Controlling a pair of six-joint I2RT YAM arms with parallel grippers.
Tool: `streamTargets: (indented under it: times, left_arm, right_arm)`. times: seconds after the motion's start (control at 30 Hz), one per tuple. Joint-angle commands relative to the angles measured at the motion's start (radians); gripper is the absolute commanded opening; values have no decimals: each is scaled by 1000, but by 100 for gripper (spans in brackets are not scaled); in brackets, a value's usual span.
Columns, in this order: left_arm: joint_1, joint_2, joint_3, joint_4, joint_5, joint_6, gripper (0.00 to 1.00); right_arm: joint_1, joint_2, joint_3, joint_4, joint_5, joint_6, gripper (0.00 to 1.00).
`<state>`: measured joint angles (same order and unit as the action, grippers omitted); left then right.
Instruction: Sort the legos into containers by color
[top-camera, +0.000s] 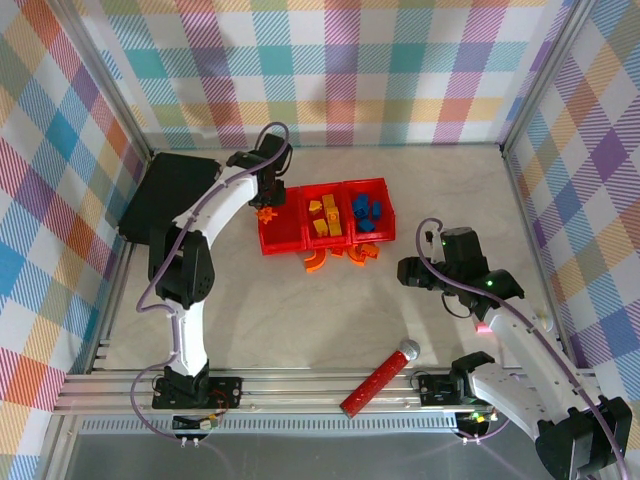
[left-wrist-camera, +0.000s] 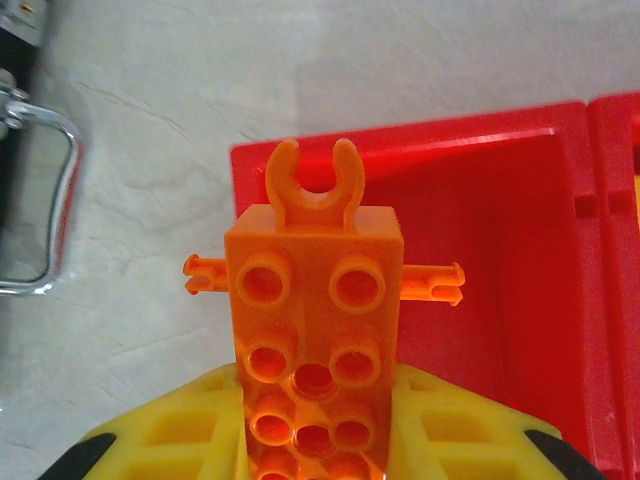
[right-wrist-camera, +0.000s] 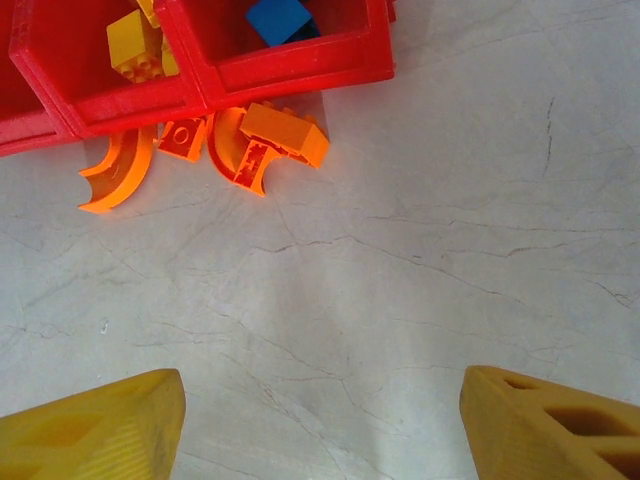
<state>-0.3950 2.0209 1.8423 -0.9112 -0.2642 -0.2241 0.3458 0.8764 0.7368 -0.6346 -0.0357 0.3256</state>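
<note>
A flat black case (top-camera: 165, 195) lies just beside the row of three bright red plastic open-top bins (top-camera: 283, 232), on the left arm's side of it. The left wrist view shows a silver metal loop handle (left-wrist-camera: 40, 190) out beyond the same end of the row. A long red cylinder with a silver ball end (top-camera: 378, 380) lies on the pale marbled table (top-camera: 300, 310), well apart from the red bins, toward the arm bases.

The left hand (top-camera: 266, 205) hangs over the end of the row nearest the case. Its yellow fingers (left-wrist-camera: 170, 440) are narrowed on an orange plastic brick (left-wrist-camera: 315, 290). This brick has round holes across its face, a C-shaped clip at its far end and a thin pin sticking out of each side. It hangs over the outer wall and corner of the end bin.

The middle bin holds yellow bricks (top-camera: 327, 215), and the bin farthest from the case holds blue bricks (top-camera: 364, 212). Loose orange pieces (top-camera: 340, 258) lie on the table against or just beside the near wall of the row. In the right wrist view they are a curved arch (right-wrist-camera: 120, 175), a small square piece (right-wrist-camera: 183, 137), and a second arch with a studded block (right-wrist-camera: 285, 135) resting on it.

The right hand (top-camera: 410, 272) stands apart from the row, off its blue end on the near side. Its yellow fingers (right-wrist-camera: 95, 430) are spread wide, with only bare table between them.
</note>
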Motion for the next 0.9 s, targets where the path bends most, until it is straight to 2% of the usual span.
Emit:
streamTargets:
  times: [0.0, 0.3, 0.87]
  left_arm:
    - [-2, -17, -14, -20, 68, -11, 25]
    - [-21, -4, -8, -52, 102, -2, 27]
    - [-40, 163, 111, -111, 74, -27, 26]
  right_arm:
    - [-6, 10, 30, -1, -22, 8, 73]
    - [-5, 33, 38, 17, -33, 13, 73]
    - [-5, 48, 39, 29, -87, 11, 73]
